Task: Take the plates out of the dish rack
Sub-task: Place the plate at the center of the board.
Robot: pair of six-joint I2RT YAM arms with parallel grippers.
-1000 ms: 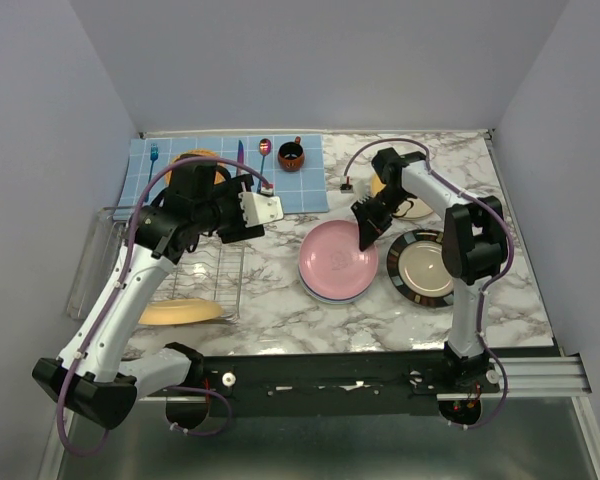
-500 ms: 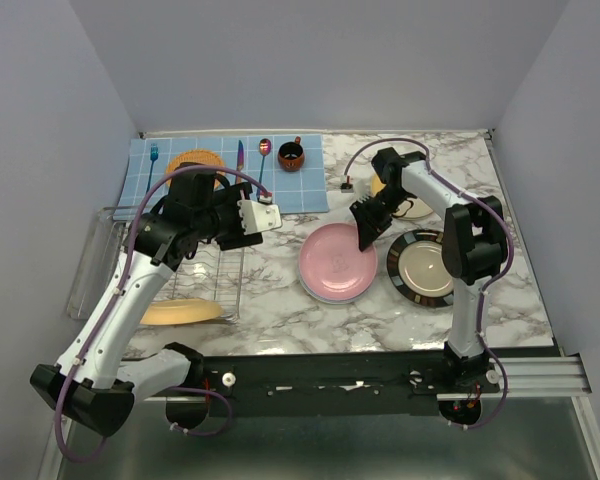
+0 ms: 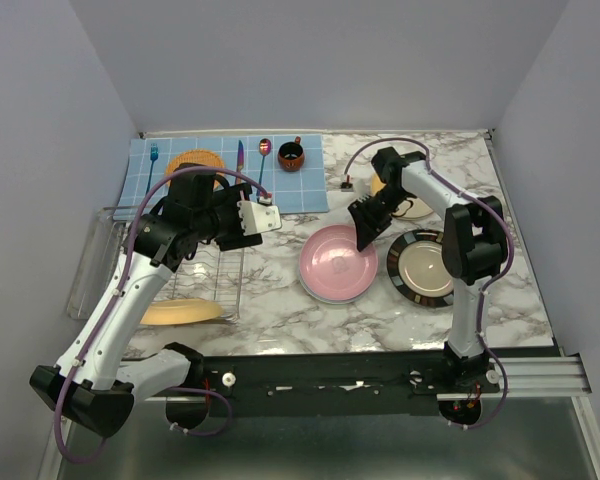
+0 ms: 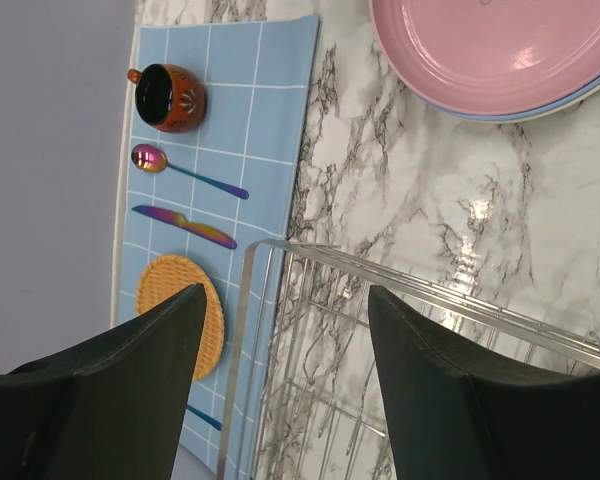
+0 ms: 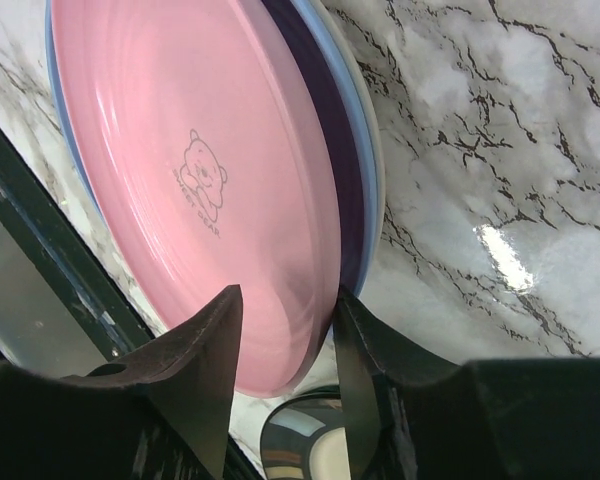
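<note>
Pink plate (image 3: pixel 337 262): still tilted on the blue plate (image 5: pixel 368 150); I count it unloaded.
Right end effector (image 5: pixel 283 310): just parted around its rim, grip let go.
Left end effector (image 4: pixel 285 295): wide, empty, above dish rack (image 4: pixel 280 250).

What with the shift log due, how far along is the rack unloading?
Done: a pink plate lies on a blue plate, with a black-rimmed plate beside them on the table. In hand: the right gripper has its jaws apart around the pink plate's rim, seemingly releasing it. Left: a yellow-orange plate at the dish rack's near end; the left gripper hangs open over the rack.
</note>
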